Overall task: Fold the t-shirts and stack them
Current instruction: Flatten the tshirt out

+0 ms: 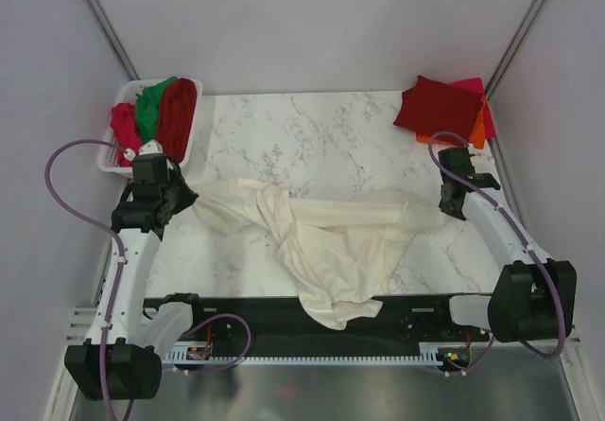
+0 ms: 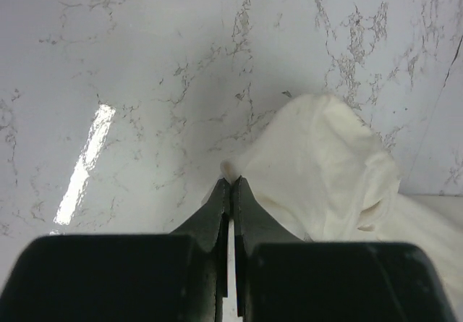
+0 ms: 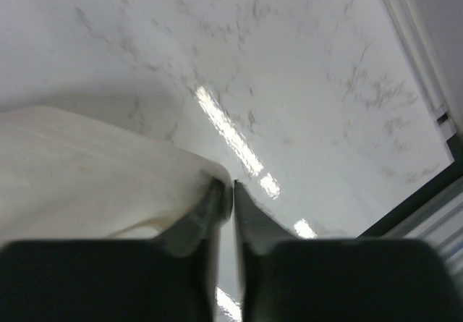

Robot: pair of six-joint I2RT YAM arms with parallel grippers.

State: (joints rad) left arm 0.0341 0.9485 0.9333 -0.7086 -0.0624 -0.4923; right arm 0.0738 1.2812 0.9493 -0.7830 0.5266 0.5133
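Observation:
A cream t-shirt [image 1: 331, 241] lies crumpled across the middle of the marble table, one part hanging over the near edge. My left gripper [image 1: 186, 196] is shut on its left end; in the left wrist view the closed gripper [image 2: 231, 181] pinches the cream cloth [image 2: 325, 170]. My right gripper [image 1: 444, 205] is slightly open at the shirt's right end; in the right wrist view the gripper [image 3: 231, 188] is at the cloth's edge [image 3: 94, 170]. Folded red and orange shirts [image 1: 442, 109] are stacked at the back right.
A white basket [image 1: 113, 156] at the back left holds red and green shirts [image 1: 161, 109]. A black rail [image 1: 406, 317] runs along the table's near edge. Grey walls close in the sides.

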